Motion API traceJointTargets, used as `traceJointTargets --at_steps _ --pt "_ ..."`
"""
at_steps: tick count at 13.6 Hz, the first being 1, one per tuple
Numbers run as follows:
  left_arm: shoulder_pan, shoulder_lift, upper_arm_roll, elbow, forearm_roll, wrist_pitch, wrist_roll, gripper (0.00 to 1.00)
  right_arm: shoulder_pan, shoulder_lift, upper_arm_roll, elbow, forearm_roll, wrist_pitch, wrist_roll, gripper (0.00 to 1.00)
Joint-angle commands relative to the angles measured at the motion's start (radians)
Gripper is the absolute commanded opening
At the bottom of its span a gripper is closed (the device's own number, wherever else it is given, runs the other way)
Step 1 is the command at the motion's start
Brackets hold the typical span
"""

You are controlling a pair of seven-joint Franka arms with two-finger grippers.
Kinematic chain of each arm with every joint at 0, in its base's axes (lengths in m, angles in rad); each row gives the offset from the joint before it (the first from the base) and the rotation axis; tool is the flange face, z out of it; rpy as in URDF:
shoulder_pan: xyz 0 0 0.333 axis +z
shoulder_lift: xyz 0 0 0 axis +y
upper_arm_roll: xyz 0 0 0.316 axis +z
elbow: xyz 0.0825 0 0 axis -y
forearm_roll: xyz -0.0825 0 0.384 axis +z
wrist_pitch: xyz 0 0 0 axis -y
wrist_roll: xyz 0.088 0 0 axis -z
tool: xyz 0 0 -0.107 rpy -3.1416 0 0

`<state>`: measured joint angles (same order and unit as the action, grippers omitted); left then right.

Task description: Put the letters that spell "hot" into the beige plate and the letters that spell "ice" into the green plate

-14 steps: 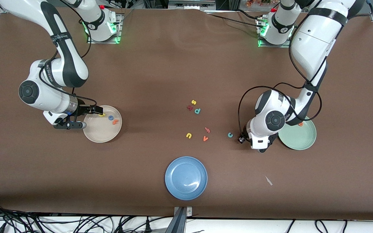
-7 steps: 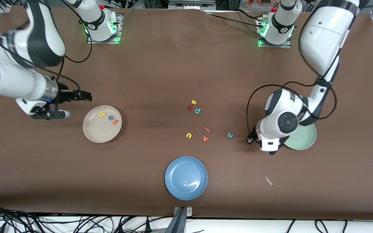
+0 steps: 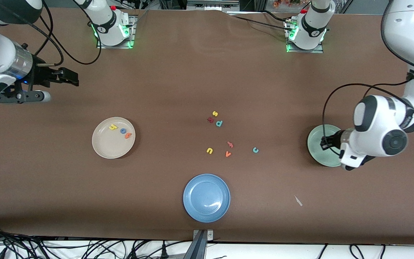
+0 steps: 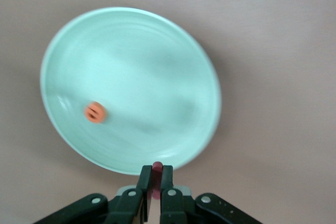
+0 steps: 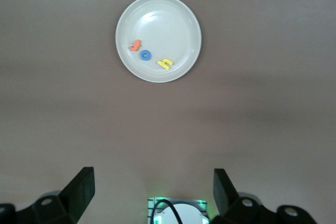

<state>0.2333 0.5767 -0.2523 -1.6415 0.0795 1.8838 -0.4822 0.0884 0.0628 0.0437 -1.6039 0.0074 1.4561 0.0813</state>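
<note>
Left gripper is clamped on the small dark red bar-shaped foam "i" and hangs over the edge of the round pale mint-green shallow plate, the edge toward the table's middle. In the left wrist view the "i" stands upright between the fingers, long axis along them, and the plate floor lies just ahead of the tips, so the drop likely needs only a short shift inward before release. The tiny orange foam "e" already lies in that plate. The teal foam "c" sits on the brown table between the loose letters and the green plate, nearer the left arm. The round cream-beige plate holds yellow "h", blue ring "o", orange "t". Right gripper waits, fingers spread and empty, over bare table toward the right arm's end.
</note>
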Motion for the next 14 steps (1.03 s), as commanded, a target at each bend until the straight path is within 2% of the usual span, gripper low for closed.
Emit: traceJointTargets --at_steps 1,4,5,6,7,8,10,12,14 --pt "0.053 0.04 -0.007 -0.018 0.028 -0.002 0.14 0.0 -0.001 0.009 0.007 0.039 -0.032 -0.046 -0.015 1.0" --pt "0.074 0.075 -0.007 -0.018 0.059 0.003 0.182 0.01 -0.001 0.009 0.01 0.044 -0.047 -0.069 -0.014 1.0" --pt "0.074 0.074 -0.008 -0.017 0.057 0.003 0.182 0.05 0.001 0.014 0.01 0.062 -0.046 -0.086 -0.014 1.0" --pt "0.074 0.074 -0.009 -0.014 0.055 0.003 0.18 0.2 0.008 0.015 0.01 0.074 -0.046 -0.104 -0.018 1.0" --pt "0.072 0.071 -0.01 -0.008 0.046 0.003 0.172 0.47 0.008 0.02 0.01 0.081 -0.037 -0.105 -0.02 1.0" --pt "0.067 0.065 -0.01 -0.006 0.043 0.001 0.168 0.98 0.013 0.02 0.011 0.088 -0.037 -0.103 -0.015 1.0" --pt "0.06 0.037 -0.028 0.003 0.04 -0.005 0.134 1.0 0.017 0.022 0.015 0.094 -0.035 -0.099 -0.009 1.0" --pt "0.044 0.038 -0.106 0.06 0.039 -0.005 -0.022 1.0 0.019 0.032 0.015 0.113 -0.035 -0.097 -0.009 1.0" --pt "-0.015 0.038 -0.133 0.074 0.039 -0.005 -0.193 1.0 0.017 0.034 0.013 0.113 -0.037 -0.094 -0.014 1.0"
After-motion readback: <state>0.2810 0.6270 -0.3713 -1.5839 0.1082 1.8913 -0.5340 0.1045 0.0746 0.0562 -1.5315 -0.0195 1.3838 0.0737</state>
